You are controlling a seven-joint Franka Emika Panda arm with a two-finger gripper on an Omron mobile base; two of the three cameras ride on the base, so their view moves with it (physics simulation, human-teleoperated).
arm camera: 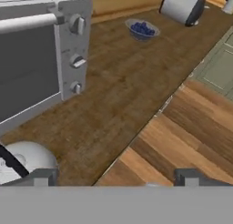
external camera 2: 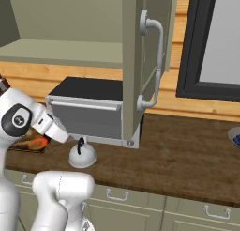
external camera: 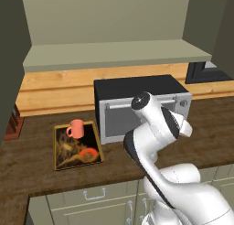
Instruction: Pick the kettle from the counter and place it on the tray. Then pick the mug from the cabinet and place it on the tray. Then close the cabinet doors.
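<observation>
The silvery-white kettle [external camera 2: 82, 156] with its black handle stands on the dark wood counter [external camera 2: 187, 155] in front of the microwave. In the hand view the kettle [arm camera: 26, 160] is at the lower left, just beside my left fingertip. My gripper [arm camera: 116, 177] is open and holds nothing. The salmon mug [external camera: 75, 128] stands on the far end of the golden-rimmed tray [external camera: 58, 161], left of the microwave. The cabinet [external camera: 114, 52] is open, showing its pale green shelf. Its right door [external camera 2: 133, 61], with a curved silver handle, swings out over the counter.
A grey microwave [external camera: 141, 105] stands mid-counter behind my arm. A bowl of blue pieces [arm camera: 142, 29] and a silvery canister on its side [arm camera: 182, 7] lie further along the counter. A dark-framed window [external camera 2: 215, 42] is at the right. Green drawer fronts [external camera 2: 140, 206] run below.
</observation>
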